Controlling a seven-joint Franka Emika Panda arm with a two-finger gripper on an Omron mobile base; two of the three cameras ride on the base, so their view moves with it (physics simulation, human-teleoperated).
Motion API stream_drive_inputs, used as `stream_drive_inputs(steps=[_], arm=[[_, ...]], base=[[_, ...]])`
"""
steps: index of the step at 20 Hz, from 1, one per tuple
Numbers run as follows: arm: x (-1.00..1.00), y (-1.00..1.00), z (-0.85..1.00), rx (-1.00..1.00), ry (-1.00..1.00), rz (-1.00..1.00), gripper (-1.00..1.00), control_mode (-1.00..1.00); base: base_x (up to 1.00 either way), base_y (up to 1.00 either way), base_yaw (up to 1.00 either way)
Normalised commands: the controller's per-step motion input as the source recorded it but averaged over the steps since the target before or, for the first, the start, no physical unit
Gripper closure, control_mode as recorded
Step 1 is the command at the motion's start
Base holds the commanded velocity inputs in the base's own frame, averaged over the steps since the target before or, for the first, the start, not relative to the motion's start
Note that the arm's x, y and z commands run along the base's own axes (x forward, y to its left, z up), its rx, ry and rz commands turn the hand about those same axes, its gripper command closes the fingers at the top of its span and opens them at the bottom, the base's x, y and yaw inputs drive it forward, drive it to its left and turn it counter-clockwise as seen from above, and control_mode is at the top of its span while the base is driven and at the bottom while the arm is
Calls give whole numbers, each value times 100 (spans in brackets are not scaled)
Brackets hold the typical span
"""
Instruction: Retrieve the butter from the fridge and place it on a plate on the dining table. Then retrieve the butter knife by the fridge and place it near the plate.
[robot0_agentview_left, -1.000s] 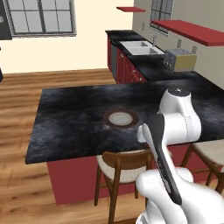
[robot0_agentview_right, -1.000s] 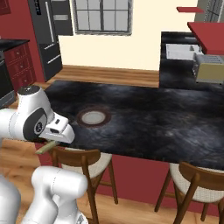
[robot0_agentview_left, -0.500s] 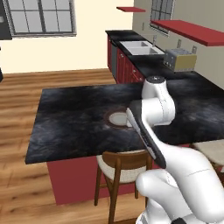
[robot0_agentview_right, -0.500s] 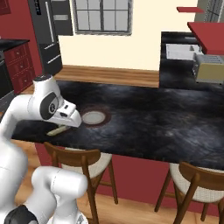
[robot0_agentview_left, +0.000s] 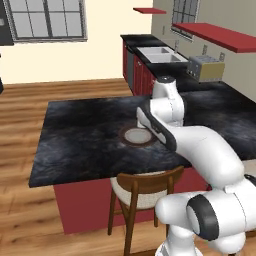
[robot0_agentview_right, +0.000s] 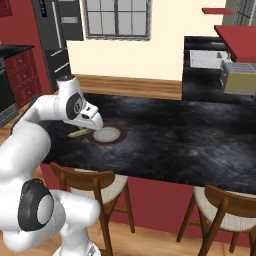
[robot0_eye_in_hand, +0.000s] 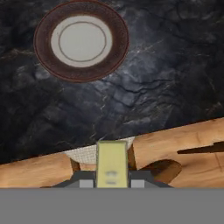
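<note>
**Q:** Why do you see the small thin yellow stick of butter (robot0_eye_in_hand: 112, 164) at the bottom of the hand view, short of the plate?

**A:** The fingers (robot0_eye_in_hand: 112, 183) are pinching the butter between them, one end jutting forward. You are carrying it over the near edge of the long black marbled stone tabletop (robot0_agentview_left: 85, 140), above a wooden chair (robot0_agentview_left: 145, 187). In the right base view the butter (robot0_agentview_right: 77, 133) hangs low, just beside the round flat plate with dark brown rim and pale ring (robot0_agentview_right: 107, 134). The plate (robot0_eye_in_hand: 81, 40) is bare, so the placing step is, by judgement, not yet done; you likely need to reach further forward before letting go.

**Q:** How many of each thing do you count?

**A:** One butter stick, one plate (robot0_agentview_left: 137, 135), one tabletop, two chairs in the right base view.
</note>
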Motion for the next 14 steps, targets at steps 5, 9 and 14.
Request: stream_drive_inputs(steps=[5,9,14], arm=[[71,-5,0,2,-17,-1,100,-100],[50,0,-10,0,-20,0,100,-100],[31,0,-23,0,-14,0,100,-100]], base=[[0,0,0],[0,0,0],[0,0,0]])
